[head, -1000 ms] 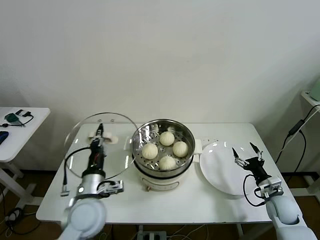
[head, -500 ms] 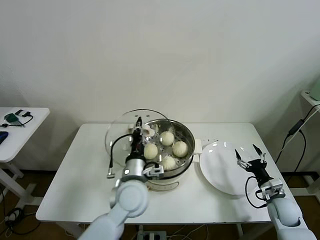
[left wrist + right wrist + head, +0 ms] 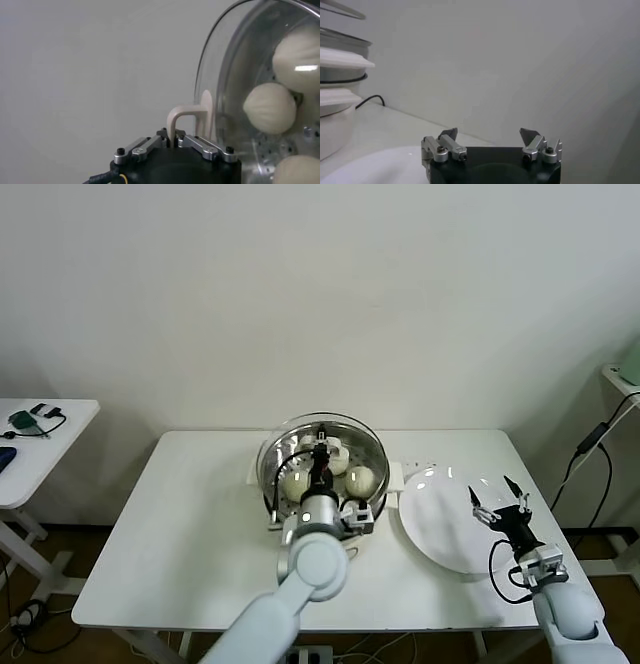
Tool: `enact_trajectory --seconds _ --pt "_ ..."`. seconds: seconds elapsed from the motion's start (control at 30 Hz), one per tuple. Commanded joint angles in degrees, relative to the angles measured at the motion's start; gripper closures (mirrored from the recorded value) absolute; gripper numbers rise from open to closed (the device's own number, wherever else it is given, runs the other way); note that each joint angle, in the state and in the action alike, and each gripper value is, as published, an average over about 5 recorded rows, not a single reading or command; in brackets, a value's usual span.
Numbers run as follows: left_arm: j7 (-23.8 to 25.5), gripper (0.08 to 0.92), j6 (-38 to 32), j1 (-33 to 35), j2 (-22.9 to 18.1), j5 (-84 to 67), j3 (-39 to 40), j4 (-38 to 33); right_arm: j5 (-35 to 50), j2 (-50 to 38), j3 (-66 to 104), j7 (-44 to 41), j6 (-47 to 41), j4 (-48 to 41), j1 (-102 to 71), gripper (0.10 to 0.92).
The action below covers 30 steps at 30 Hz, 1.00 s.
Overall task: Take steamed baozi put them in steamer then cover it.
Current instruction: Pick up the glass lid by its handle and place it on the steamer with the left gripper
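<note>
Holding the glass lid (image 3: 322, 452) by its white handle (image 3: 186, 119), the left gripper (image 3: 174, 141) clamps shut over the steamer (image 3: 372, 496); lower it level until the rim seats; right gripper (image 3: 497, 496) waits open over the plate (image 3: 432, 529)

Left gripper (image 3: 322, 450) holds the cover (image 3: 322, 452) over the steamer (image 3: 372, 502).

A white table (image 3: 180, 524) carries the things. Near its middle, toward the back edge, stands the steamer (image 3: 372, 502) on its white pot base. Just beside it, on the robot's right, lies a flat white plate (image 3: 435, 524) — round and bare. A second white table (image 3: 60, 434) stands apart at the far left — small dark items lie on it.
</note>
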Motion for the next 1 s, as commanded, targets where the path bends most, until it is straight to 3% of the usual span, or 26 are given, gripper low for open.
enact_trajectory --seconds 0.03,1.0 --pt "0.3 0.847 2.8 -1.2 -3.7 0.5 0.4 4.8 -0.5 0.2 0.0 -0.1 0.1 -0.3 0.2 0.203" --pt "0.1 0.847 2.8 -0.9 -2.5 -0.7 -0.5 5.1 -1.2 0.6 0.1 -1.0 0.5 -0.8 0.4 0.203"
